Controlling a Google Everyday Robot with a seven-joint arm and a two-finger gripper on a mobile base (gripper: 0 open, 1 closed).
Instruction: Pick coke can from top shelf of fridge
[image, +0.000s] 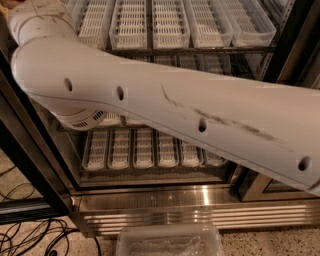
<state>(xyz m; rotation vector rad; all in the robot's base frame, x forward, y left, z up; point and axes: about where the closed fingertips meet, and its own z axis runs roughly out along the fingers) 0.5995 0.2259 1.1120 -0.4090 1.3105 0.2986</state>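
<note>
white, scuffed plastic fills most of the view: the robot's arm (165, 107) runs as one thick limb from the right edge, where it is cut off, up and leftward to a rounded elbow (75, 112) with a small vent grille on its underside. from the elbow a shorter segment (40, 20) turns upward and leaves the picture at the top left corner. the gripper lies beyond that corner, out of view, so it cannot be told whether it is open, closed or holding anything.

the coke can cannot be made out anywhere; whether it sits behind the arm or past the top edge cannot be told.

behind the arm stands the fridge (200, 200), with a stainless-steel base strip near the floor and a black door frame (25, 165) at the left. the top shelf (210, 25) shows at the far top as a row of translucent white slotted trays, cut off by the upper edge. the middle rack (220, 62) is almost wholly hidden by the arm. the lowest rack (145, 147) shows its trays below the arm.

on the near floor a clear plastic container (170, 242) is cut off by the bottom edge, and dark cables (30, 235) lie at the left.
</note>
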